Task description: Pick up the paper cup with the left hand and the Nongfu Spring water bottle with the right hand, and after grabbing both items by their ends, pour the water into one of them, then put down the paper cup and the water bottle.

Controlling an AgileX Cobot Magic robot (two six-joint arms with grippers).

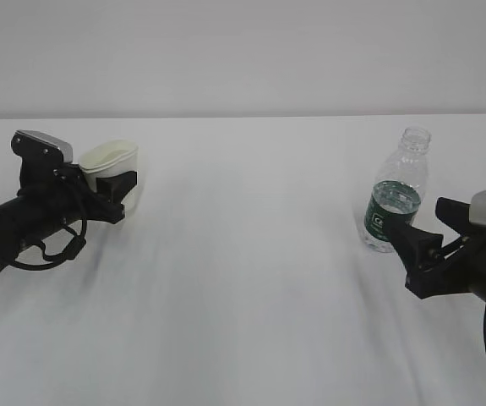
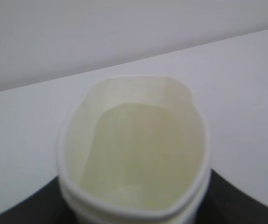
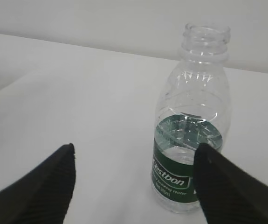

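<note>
The paper cup (image 1: 111, 161) sits squeezed oval in the left tool (image 1: 117, 188), near the tabletop's (image 1: 243, 279) left. The C'estbon water bottle (image 1: 397, 190) stands uncapped (water (image 3: 187, 135) low) at right; the right tool (image 1: 413, 241) gapes beside it, not lined up to grab.

The off-white paper cup (image 1: 112, 161) sits upright on the left, its rolled rim squeezed into an oval, inside looking dry. Well apart on the right stands the clear ribbed C'estbon water bottle (image 1: 396, 193), capless, with water (image 3: 188, 135) reaching its dark green label.
</note>
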